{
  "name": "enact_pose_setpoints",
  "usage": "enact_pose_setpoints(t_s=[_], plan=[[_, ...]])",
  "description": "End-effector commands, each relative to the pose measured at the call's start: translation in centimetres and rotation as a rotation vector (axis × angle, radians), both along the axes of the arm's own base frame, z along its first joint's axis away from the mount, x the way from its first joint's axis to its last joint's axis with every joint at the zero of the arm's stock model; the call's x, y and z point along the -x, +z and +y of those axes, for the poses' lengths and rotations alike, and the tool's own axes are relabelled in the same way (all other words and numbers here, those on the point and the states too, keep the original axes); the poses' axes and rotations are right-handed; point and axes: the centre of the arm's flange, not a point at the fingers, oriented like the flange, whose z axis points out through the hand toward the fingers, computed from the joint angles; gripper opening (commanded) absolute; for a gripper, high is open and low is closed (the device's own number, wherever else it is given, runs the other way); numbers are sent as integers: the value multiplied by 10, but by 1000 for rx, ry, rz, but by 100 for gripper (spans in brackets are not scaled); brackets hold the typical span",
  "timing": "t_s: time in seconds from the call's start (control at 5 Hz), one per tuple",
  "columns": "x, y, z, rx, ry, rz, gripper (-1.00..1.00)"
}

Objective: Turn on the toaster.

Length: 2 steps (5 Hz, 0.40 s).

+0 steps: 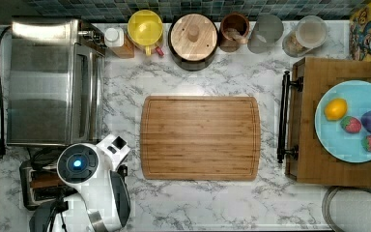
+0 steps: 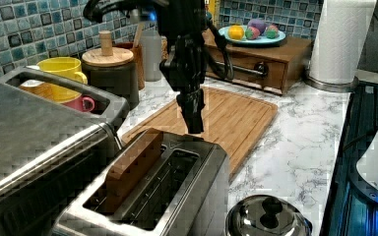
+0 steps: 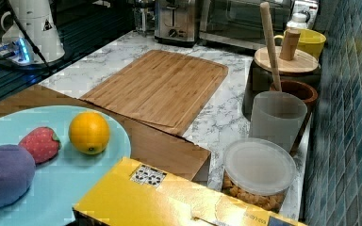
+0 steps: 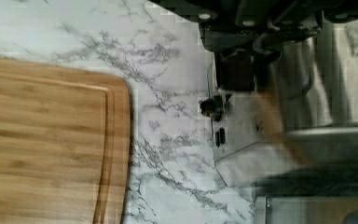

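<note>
Gripper poised at toaster end, finger spread not discernible.

Nearest in left view: steel lid, then toaster with brown slice upright in one slot, beside toaster oven. Gripper tip just above toaster's far end, nothing seen in its hold. Beyond: cutting board, lidded canister, yellow mug, fruit plate, paper towel roll. Toaster largely hidden under arm in top view; lever blurred in wrist view.
</note>
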Motion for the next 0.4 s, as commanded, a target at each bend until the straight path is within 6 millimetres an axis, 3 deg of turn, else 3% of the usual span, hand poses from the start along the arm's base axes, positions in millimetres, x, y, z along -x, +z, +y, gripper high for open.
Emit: enact_pose_setpoints(t_s=[0.2,0.4], plan=[[-9,-32,-3,12,-13,38,-100],[5,-57,-4,37,6,128,-100]])
